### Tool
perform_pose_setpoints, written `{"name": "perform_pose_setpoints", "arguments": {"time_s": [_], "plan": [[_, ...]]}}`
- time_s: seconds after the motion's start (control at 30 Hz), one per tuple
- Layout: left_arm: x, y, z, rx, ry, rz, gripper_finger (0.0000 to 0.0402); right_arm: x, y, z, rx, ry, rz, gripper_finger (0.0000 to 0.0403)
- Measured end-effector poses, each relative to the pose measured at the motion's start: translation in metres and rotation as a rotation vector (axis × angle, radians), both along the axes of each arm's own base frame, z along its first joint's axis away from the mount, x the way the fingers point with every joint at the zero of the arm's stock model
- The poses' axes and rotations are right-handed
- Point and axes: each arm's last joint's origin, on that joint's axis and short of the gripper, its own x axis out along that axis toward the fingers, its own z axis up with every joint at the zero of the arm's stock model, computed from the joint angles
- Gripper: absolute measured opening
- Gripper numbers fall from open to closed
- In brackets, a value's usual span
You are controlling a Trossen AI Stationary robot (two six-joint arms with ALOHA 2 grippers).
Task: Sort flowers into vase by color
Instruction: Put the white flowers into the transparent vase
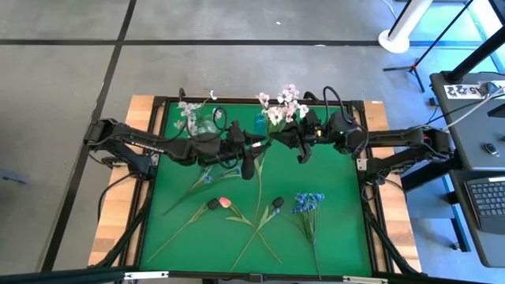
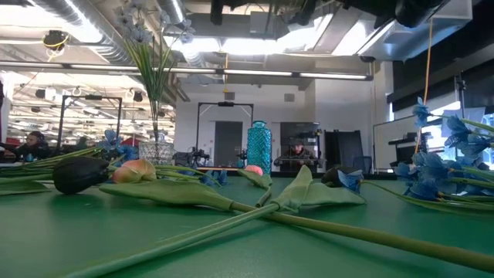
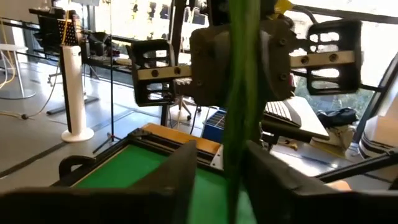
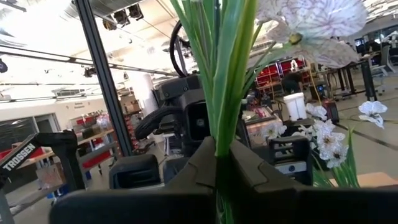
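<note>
My right gripper (image 4: pixel 217 165) (image 1: pixel 288 143) is shut on a white-blossomed flower (image 4: pixel 311 28) (image 1: pixel 280 109) above the table's far middle, beside the blue vase (image 1: pixel 260 123) (image 2: pixel 259 147). My left gripper (image 3: pixel 222 162) (image 1: pixel 259 147) faces it. Its fingers are narrowly open on either side of the green stem (image 3: pixel 241 93), with a gap showing on one side. A clear vase (image 1: pixel 202 123) (image 2: pixel 157 148) holds white sprays. On the mat lie a pink tulip (image 1: pixel 224 202) (image 2: pixel 135 171), dark buds (image 1: pixel 278 202) and a blue spray (image 1: pixel 308 203) (image 2: pixel 436 174). My right gripper pinches the white flower's green stems (image 4: pixel 219 134) between its two fingers, which come level from the table's right. The stems rise upright out of the hold, with the blossoms above. What hangs below the fingers is hidden by the gripper.
More blue-blossomed stems (image 1: pixel 209 177) lie on the mat under the left arm. A long stem (image 1: pixel 259 189) runs from the grippers toward the near edge. The black frame (image 1: pixel 364 158) borders the green mat. There is open mat at the near left and near right.
</note>
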Motion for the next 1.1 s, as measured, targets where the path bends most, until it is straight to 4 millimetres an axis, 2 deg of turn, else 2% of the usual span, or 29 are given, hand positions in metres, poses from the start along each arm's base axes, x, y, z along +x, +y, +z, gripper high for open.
{"name": "perform_pose_setpoints", "arguments": {"time_s": [0.07, 0.1, 0.23, 0.47, 0.6, 0.73, 0.9, 1.1], "plan": [[-0.002, -0.003, 0.003, 0.012, -0.002, -0.001, 0.0033, 0.000, 0.000, 0.000, -0.013, -0.004, 0.011, 0.0021], [-0.005, -0.005, 0.006, 0.014, -0.006, 0.002, 0.0019, -0.001, 0.001, 0.001, -0.017, -0.009, 0.021, 0.0027], [-0.021, -0.010, 0.026, 0.033, -0.058, 0.012, 0.0007, -0.012, 0.004, 0.013, -0.055, -0.059, 0.057, 0.0071], [-0.070, -0.031, 0.071, 0.127, -0.152, 0.091, 0.0003, -0.046, 0.010, 0.041, -0.151, -0.155, 0.086, 0.0179], [-0.107, -0.045, 0.095, 0.194, -0.166, 0.173, 0.0002, -0.063, 0.013, 0.045, -0.206, -0.102, 0.061, 0.0227], [-0.143, -0.055, 0.110, 0.244, -0.118, 0.273, 0.0002, -0.075, 0.014, 0.041, -0.271, 0.003, 0.033, 0.0250], [-0.172, -0.054, 0.106, 0.265, -0.016, 0.365, 0.0001, -0.080, 0.015, 0.031, -0.323, 0.123, 0.032, 0.0252], [-0.199, -0.026, 0.076, 0.231, -0.075, 0.400, 0.0001, -0.074, 0.014, 0.019, -0.326, 0.233, 0.029, 0.0253]]}}
